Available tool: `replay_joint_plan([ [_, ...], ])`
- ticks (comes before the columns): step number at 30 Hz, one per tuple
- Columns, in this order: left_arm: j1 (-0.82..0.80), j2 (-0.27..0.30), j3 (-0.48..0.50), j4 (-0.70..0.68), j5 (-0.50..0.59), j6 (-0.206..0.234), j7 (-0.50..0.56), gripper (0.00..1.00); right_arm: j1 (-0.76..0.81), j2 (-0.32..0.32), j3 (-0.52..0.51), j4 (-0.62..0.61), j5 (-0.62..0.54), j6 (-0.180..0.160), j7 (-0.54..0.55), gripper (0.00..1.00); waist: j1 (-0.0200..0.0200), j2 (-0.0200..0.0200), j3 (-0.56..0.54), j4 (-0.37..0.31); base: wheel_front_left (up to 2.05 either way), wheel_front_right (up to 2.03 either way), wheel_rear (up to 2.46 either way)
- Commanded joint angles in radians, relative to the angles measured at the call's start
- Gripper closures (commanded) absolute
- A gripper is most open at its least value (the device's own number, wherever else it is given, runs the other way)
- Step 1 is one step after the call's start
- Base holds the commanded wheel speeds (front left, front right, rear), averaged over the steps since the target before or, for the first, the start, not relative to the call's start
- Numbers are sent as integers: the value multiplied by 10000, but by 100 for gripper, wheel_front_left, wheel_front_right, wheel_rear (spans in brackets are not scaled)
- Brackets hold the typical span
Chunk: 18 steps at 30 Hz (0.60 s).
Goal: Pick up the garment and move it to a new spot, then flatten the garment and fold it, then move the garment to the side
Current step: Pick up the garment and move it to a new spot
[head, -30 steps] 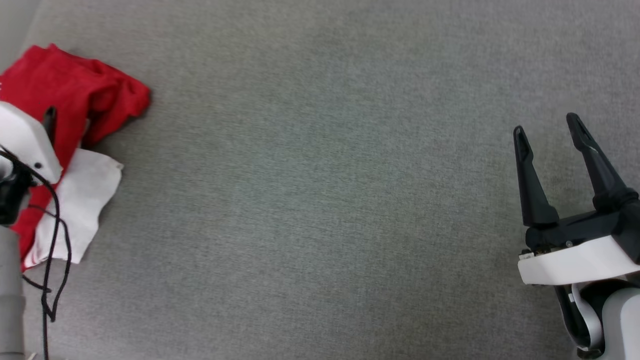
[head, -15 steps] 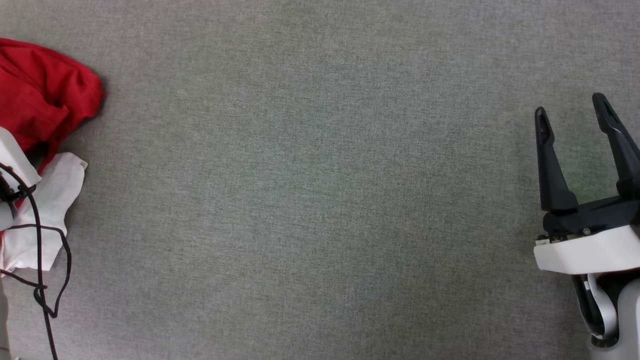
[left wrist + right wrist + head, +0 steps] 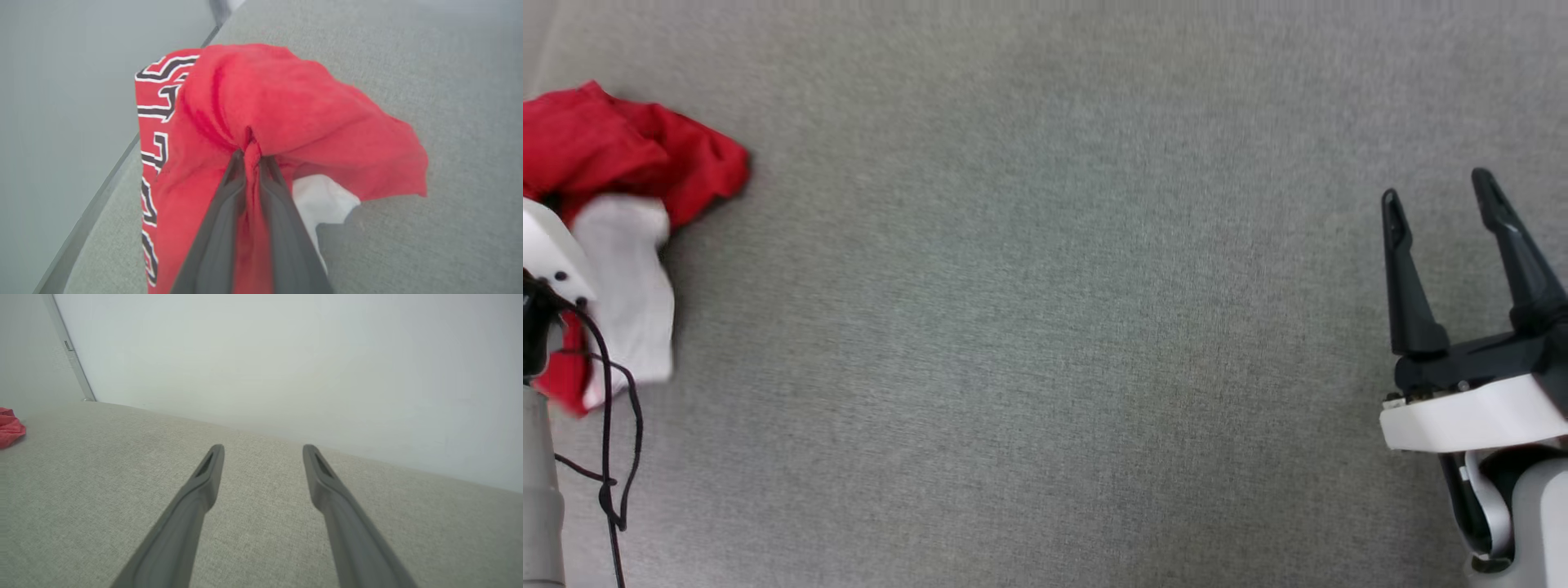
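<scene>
Red short-sleeved jersey shirt (image 3: 286, 106), soft knit, heavily bunched and creased. In the left wrist view, dark block letters (image 3: 157, 110) with white outlines run down the left part of the cloth. A white sleeve (image 3: 322, 200) pokes out under the red folds, just right of centre.

Head view: the shirt sits at the far left edge, in the upper left of the frame. It shows as a red mound above and the white sleeve below, slightly blurred, on a grey woven fabric surface (image 3: 1045, 327).

Left gripper (image 3: 250, 158): two dark fingers drawn almost together, with a twist of red cloth pinched between the tips. Creases fan out from the pinch. The shirt spreads beyond the fingers on both sides and above them. It cannot be told how much of it rests on the surface.

Right gripper (image 3: 1436, 189): lower right of the head view, fingers spread wide with nothing between them, well apart from the shirt. In the right wrist view a scrap of red shows at the far left edge.
</scene>
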<state>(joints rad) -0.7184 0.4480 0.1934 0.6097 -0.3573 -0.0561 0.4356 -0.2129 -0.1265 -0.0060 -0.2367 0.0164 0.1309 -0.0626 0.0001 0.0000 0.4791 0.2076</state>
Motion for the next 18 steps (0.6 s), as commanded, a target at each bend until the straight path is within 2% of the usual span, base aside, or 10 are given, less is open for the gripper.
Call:
replay_joint_plan([
  [1, -91, 8, -4, -136, 109, 73, -537, 100, 165, 100, 6, 67, 16, -3, -77, 0, -1, 0, -516, 83, 0, 0, 0],
  [9, 293, -371, -85, -746, 416, 261, -2979, 100, 616, 467, -35, 462, 97, -3, -239, 0, -1, 0, -1894, -61, 0, 0, 0],
  [18, 1562, -1169, -264, -1837, 503, 417, -4709, 100, 1356, 726, -53, 864, 282, -3, -249, 0, -1, 0, -3467, -775, 0, 0, 0],
])
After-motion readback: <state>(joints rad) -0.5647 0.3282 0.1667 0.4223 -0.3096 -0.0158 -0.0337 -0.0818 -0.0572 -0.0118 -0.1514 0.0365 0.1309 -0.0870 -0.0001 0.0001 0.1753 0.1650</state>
